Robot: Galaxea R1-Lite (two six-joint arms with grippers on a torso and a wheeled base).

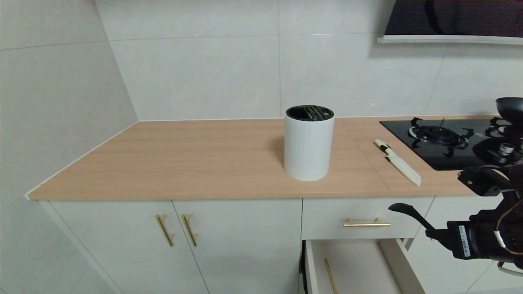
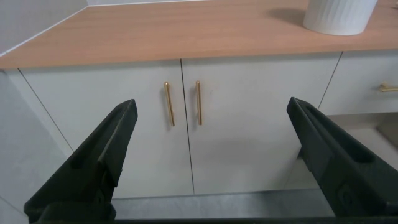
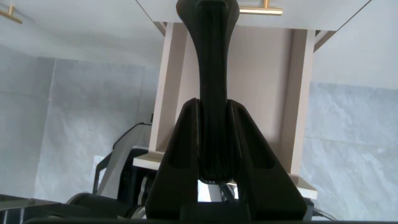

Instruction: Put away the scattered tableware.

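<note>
right gripper (image 3: 214, 124) jaws clenched on black plastic utensil (image 1: 408, 212) by open white drawer (image 1: 355, 261) | left gripper (image 2: 211, 107) jaws released | cream knife (image 1: 398, 162) on wooden worktop (image 1: 184, 163), 3 o'clock of white ribbed holder (image 1: 309, 151) | risk: early release, missing drawer

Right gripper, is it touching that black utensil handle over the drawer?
Touching. The right wrist view shows the right gripper shut on the black utensil handle, its fingers pressed against both sides of the handle with no gap.
</note>
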